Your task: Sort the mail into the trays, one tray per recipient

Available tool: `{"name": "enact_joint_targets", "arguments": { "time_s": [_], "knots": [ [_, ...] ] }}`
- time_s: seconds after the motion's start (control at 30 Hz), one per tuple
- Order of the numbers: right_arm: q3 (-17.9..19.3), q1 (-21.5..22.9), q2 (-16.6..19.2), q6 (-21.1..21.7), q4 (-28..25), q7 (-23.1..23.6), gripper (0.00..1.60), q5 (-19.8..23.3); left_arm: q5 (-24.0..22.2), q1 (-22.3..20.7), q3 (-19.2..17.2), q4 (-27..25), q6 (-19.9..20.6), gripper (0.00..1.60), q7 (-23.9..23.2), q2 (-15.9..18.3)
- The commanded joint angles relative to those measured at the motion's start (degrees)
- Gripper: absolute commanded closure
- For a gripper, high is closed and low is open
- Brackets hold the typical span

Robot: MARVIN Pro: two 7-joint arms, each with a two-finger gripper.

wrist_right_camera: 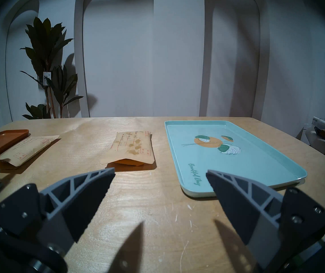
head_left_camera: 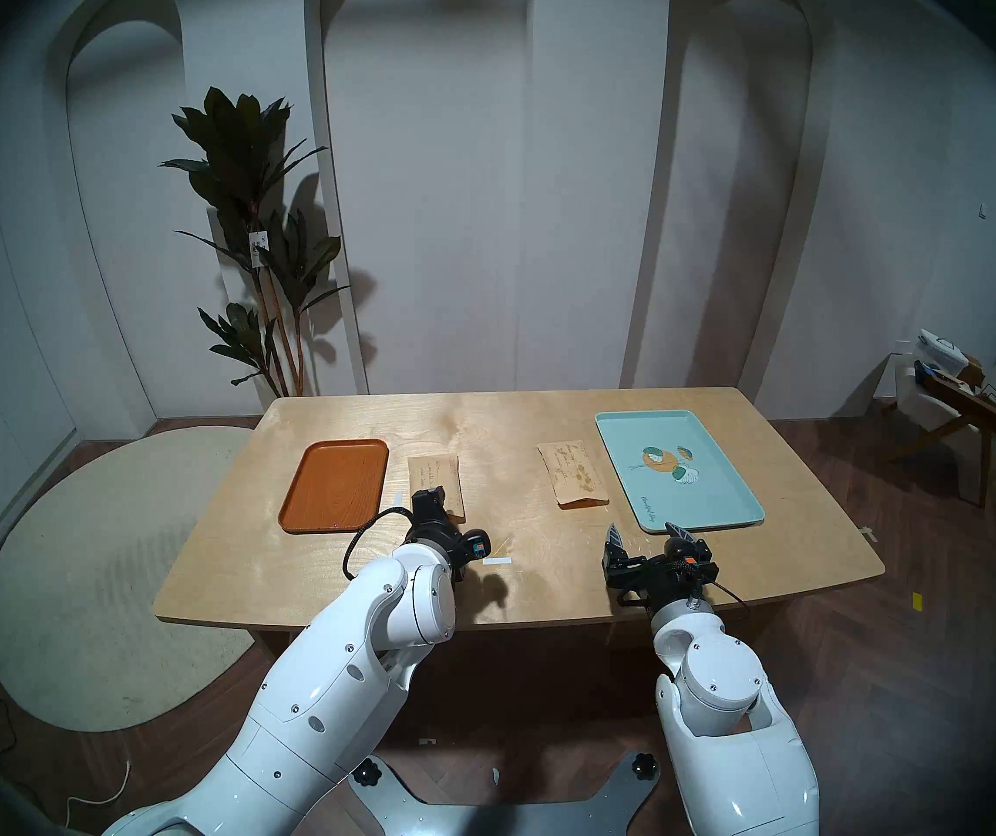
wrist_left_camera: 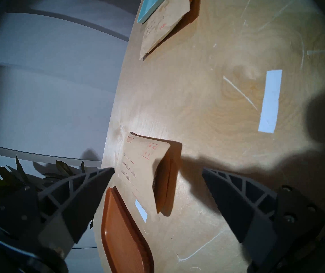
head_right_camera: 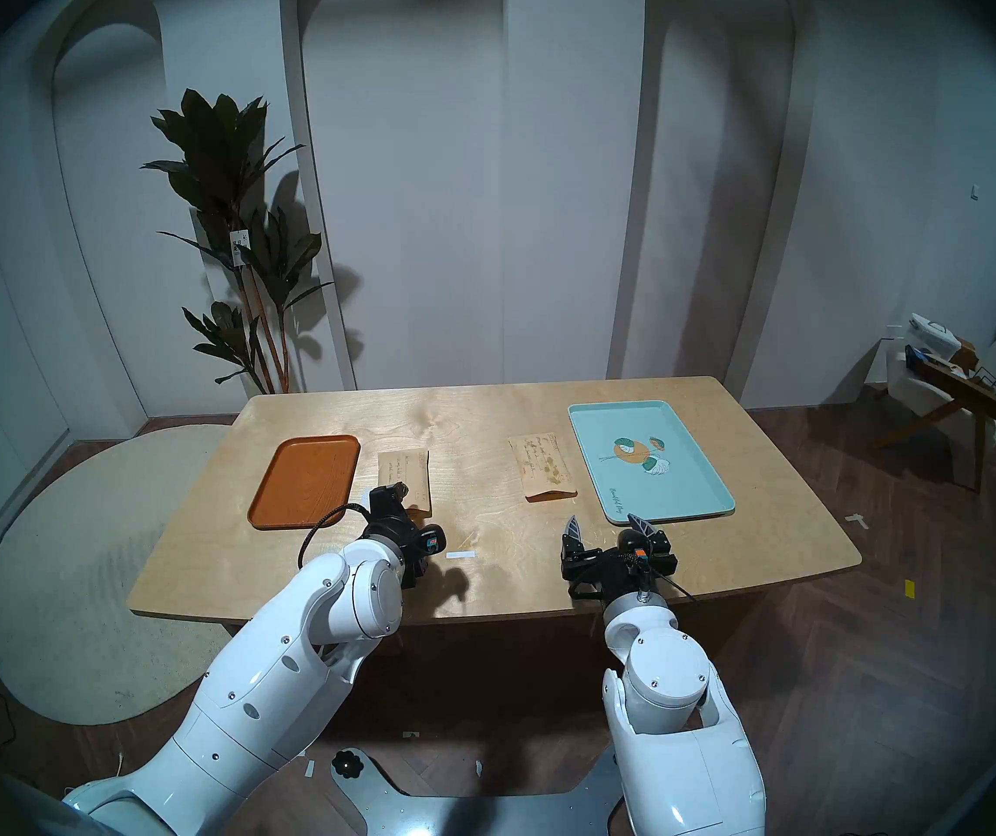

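Left gripper (wrist_left_camera: 157, 174) hovered over plain envelope (wrist_left_camera: 138, 168) beside orange tray (head_left_camera: 336, 485), fingers wide, empty. Right gripper (wrist_right_camera: 160, 174) likewise wide, near turquoise tray (wrist_right_camera: 236, 168).

You see two glossy white arms with rounded shells dotted by small grey screws. Each ends in a black wrist block, a black cable looping beside it, and a small orange-red marking. Dark grey ribbed triangular fingers (wrist_right_camera: 90, 189) carry silver screws at their bases
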Motion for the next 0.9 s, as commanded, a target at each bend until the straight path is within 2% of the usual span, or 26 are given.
{"name": "enact_joint_targets", "arguments": {
  "time_s": [0.0, 0.17, 0.37, 0.7, 0.87],
  "knots": [
    [0.0, 0.2, -0.1, -0.2, -1.3, 0.0, 0.0, 0.1, -0.1, -1.3, -0.5, 1.7, -1.0, 0.0, 3.9, -1.6],
    [0.0, 0.2, -0.1, -0.2, -1.4, 0.0, 0.0, 0.1, -0.3, -2.2, -0.8, 4.5, -1.9, 0.0, 6.4, -2.2],
    [0.0, 0.2, -0.1, -0.2, -1.4, 0.0, 0.0, 0.1, -0.4, -3.2, -1.4, 6.2, -3.0, 0.0, 7.0, -1.4],
    [0.0, 0.2, -0.1, -0.2, -1.3, 0.0, 0.0, 0.1, 0.1, -2.5, -3.0, 4.0, -3.4, 0.0, 5.1, 2.2],
    [0.0, 0.2, -0.1, -0.2, -1.3, 0.0, 0.0, 0.1, 0.0, -1.9, -4.1, 3.2, -3.1, 0.0, 4.8, 2.7]
  ]
}}
